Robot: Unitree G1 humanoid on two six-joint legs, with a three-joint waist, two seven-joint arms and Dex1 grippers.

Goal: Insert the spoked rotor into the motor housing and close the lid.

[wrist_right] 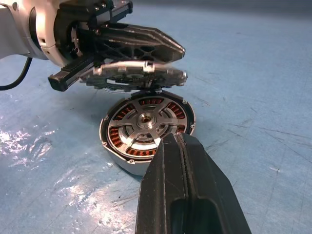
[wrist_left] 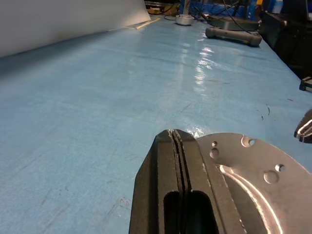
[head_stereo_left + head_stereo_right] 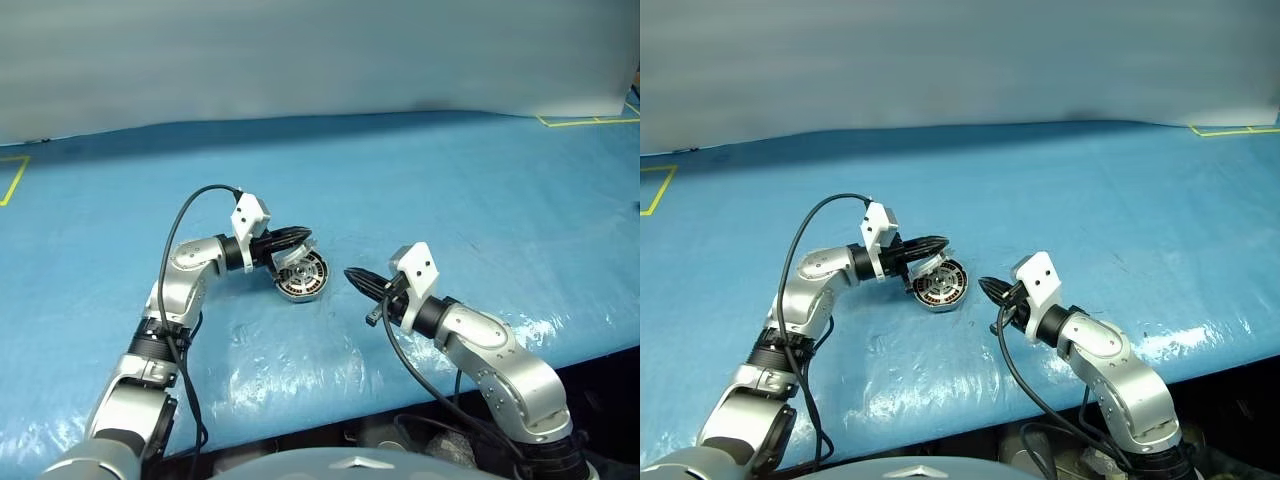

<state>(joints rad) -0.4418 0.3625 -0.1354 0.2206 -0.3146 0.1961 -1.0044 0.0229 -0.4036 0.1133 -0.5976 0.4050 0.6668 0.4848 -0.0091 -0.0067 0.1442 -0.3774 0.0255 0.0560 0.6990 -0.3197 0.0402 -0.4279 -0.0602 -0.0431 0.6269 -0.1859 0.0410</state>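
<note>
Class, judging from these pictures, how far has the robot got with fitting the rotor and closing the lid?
Looks done: a spoked part sits inside the motor housing over the copper windings, apparently the spoked rotor. In hand: the left gripper, fingers shut, rests on the raised lid. Left: the lid is not yet down. The right gripper, shut, is beside the housing, holding nothing.

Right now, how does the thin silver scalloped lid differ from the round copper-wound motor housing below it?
The silver scalloped lid is a thin plain metal disc; the copper-wound motor housing is thicker, with copper-brown windings around a silver hub. The lid is raised and tilted under the shut left gripper; the housing lies flat on the blue table. Both are round and similarly wide.
</note>
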